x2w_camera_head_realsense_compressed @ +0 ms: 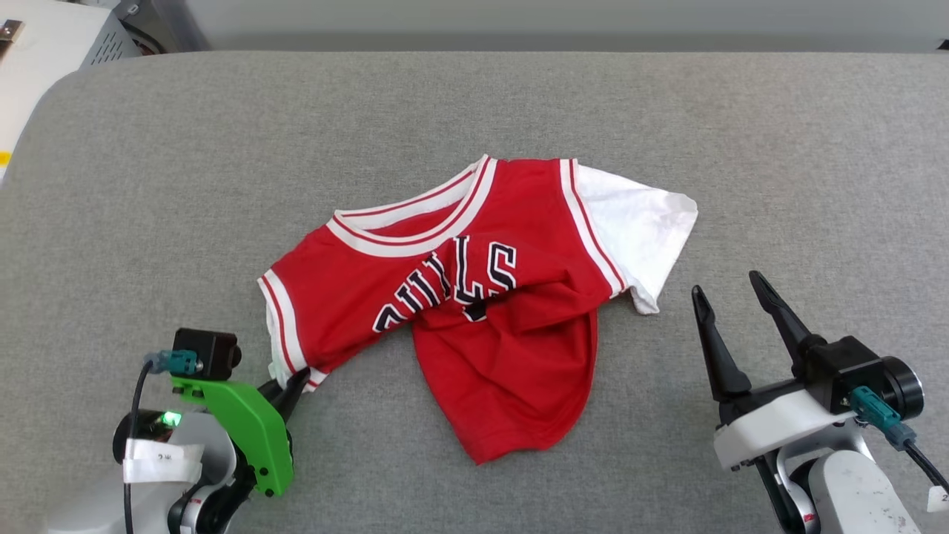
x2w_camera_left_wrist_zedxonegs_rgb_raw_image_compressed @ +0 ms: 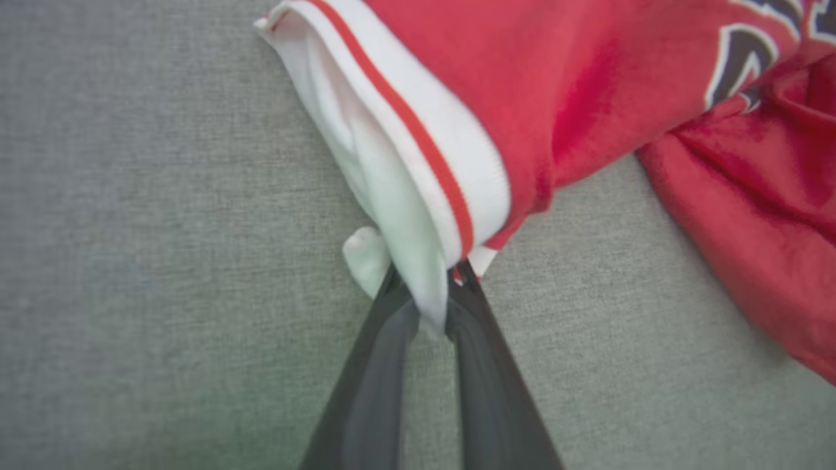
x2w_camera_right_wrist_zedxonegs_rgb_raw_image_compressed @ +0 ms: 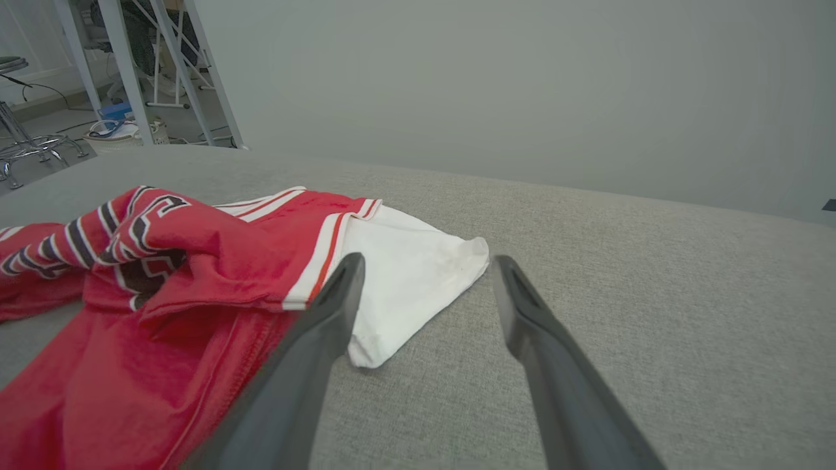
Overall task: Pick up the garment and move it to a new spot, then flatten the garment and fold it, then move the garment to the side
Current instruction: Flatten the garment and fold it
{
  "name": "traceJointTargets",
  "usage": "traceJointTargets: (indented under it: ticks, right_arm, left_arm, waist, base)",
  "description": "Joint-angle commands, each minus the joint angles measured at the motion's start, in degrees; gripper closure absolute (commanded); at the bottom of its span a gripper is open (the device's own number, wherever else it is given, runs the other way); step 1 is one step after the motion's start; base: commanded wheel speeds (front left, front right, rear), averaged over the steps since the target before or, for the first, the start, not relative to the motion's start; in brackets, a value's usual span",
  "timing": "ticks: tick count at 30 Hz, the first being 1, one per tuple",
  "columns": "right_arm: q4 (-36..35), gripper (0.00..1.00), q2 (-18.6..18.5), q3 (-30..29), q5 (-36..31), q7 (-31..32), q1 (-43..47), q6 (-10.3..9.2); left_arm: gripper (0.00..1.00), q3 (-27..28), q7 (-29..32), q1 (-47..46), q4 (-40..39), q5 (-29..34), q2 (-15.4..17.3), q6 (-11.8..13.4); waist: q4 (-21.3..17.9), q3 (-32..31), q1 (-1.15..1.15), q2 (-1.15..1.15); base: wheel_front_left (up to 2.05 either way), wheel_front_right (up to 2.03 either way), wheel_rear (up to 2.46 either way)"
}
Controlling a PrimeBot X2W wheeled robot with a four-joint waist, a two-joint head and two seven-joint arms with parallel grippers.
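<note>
Pinching the white sleeve edge of the garment [x2w_camera_head_realsense_compressed: 489, 297], the left gripper [x2w_camera_left_wrist_zedxonegs_rgb_raw_image_compressed: 429, 282] has its jaws clamped on cloth. The right gripper [x2w_camera_head_realsense_compressed: 726, 285] sits nearby, jaws wide, empty.

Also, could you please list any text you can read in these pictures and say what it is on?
"BULLS": black, white-outlined letters on the red jersey, tilted in the head view, first letter partly creased.
Dark mark under them: folded in, unreadable.
White label on the left arm: too small to read.
White tag by the right arm: too small to read.
</note>
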Motion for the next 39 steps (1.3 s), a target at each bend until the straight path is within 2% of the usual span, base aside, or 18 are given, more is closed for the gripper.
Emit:
traceJointTargets:
  ticks: [1,2,3,4,7,11,16,20,23,28,34,39]
  right_arm:
    - [-0.03,0.00,-0.21,-0.49,-0.16,-0.42,1.04,-0.03]
    - [-0.07,0.00,-0.22,-0.71,-0.14,-0.32,1.16,-0.03]
    - [-0.21,0.00,-0.30,-0.79,-0.16,-0.21,1.17,-0.03]
    - [-0.38,0.00,-0.41,-0.85,-0.19,-0.13,1.12,-0.03]
    - [-1.17,0.00,-1.10,-1.55,-0.34,0.17,0.61,-0.03]
    - [-2.61,0.00,-3.05,-3.22,-0.04,0.98,-0.64,-0.03]
    - [-5.65,0.00,-7.17,-5.17,-0.29,3.18,-3.78,-0.03]
    - [-8.25,0.00,-10.69,-5.28,0.33,6.01,-8.33,-0.03]
    - [-9.45,0.00,-13.07,-4.11,1.51,10.15,-12.16,-0.03]
    - [-7.70,0.00,-19.54,1.66,7.63,22.21,-19.11,-0.03]
    - [-3.14,0.00,-28.78,12.90,18.45,40.13,-25.51,-0.03]
    - [-0.03,0.00,-33.27,20.34,27.22,52.91,-29.92,-0.03]
  left_arm:
    - [1.00,-0.22,-0.51,1.64,0.22,-0.43,-0.08,0.75]
    - [1.00,-0.32,-0.83,1.95,0.29,-0.32,-0.36,0.98]
    - [0.55,-0.21,-1.68,2.21,0.40,-0.11,-0.74,1.45]
    - [0.00,-0.10,-2.69,2.23,0.46,0.39,-1.06,1.88]
    - [0.00,1.30,-6.20,2.18,0.44,2.62,-2.30,4.34]
    - [0.00,4.41,-7.95,2.91,-1.69,8.28,-3.39,9.30]
    - [0.00,15.68,-8.07,7.71,-9.96,20.03,-5.10,15.48]
    - [0.00,24.03,-8.08,12.95,-15.47,28.95,-7.25,18.02]
    - [0.00,29.89,-8.08,16.32,-17.83,34.87,-9.33,18.70]
    - [0.00,39.17,-8.09,21.16,-21.04,44.53,-15.06,18.46]
    - [0.00,46.71,-8.09,24.79,-22.82,53.23,-21.88,15.79]
    - [0.00,50.78,-8.09,25.98,-23.26,58.00,-26.39,12.48]
  waist:
    - [0.57,-0.54,0.00,0.00]
    - [0.76,-0.77,0.00,0.00]
    - [0.95,-1.02,0.00,0.00]
    - [1.11,-1.25,0.00,0.00]
    - [1.74,-2.28,0.00,0.00]
    - [2.76,-3.80,0.00,0.00]
    - [4.52,-4.79,0.00,0.00]
    - [5.87,-4.49,0.00,0.00]
    - [6.59,-3.90,0.00,0.00]
    - [8.00,-2.10,0.00,0.00]
    - [9.98,0.63,0.00,0.00]
    - [11.31,3.02,0.00,0.00]
  base:
    - [0.00,0.00,0.00]
    - [0.00,0.00,0.00]
    - [0.00,0.00,0.00]
    - [0.00,0.00,0.00]
    - [0.00,0.00,0.00]
    - [0.00,0.00,0.00]
    - [0.00,0.00,0.00]
    - [0.00,0.00,0.00]
    - [0.00,0.00,0.00]
    - [0.00,0.00,0.00]
    - [0.00,0.00,0.00]
    - [0.00,0.00,0.00]
